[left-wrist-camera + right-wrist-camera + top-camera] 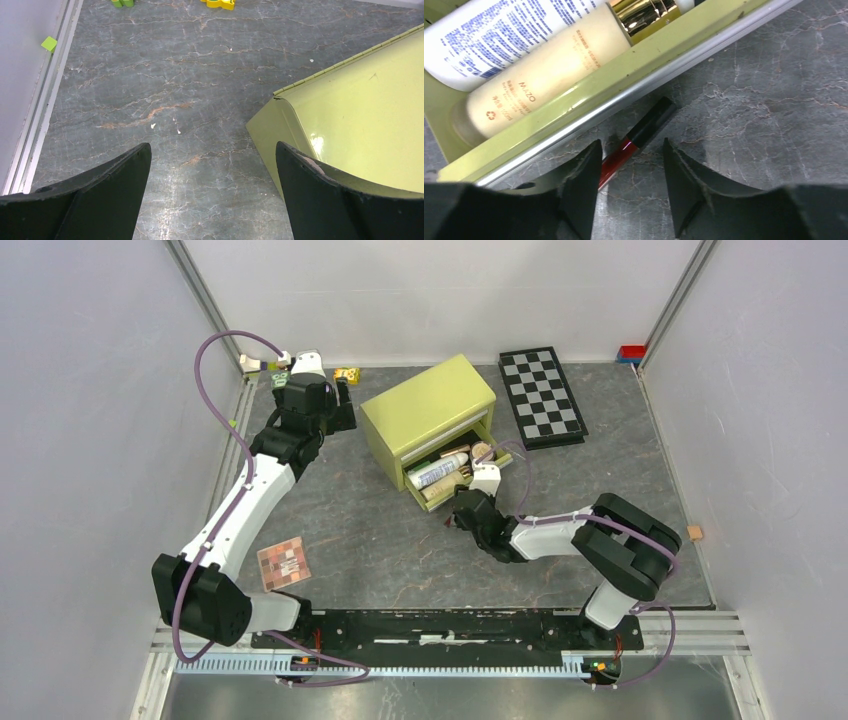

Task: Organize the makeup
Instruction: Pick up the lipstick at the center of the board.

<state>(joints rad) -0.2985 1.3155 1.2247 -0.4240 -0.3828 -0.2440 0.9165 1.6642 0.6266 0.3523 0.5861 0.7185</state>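
Grey marbled tabletop [400,540]; sitting on it: lime-green metal drawer box [428,400], black-and-white checkerboard [542,396], square pink-brown eyeshadow palette [284,563]; slim red black-capped stick [634,141] just beside the box's open drawer.

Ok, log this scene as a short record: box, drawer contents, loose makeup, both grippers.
box: green, its drawer open
in drawer: white tube and bottle lying side by side; other items behind, unclear
red stick: on the table, beside the drawer front
palette: on the table near the left arm's base
left gripper: open, over the table beside the box
right gripper: half open and closing, low, straddling the red stick
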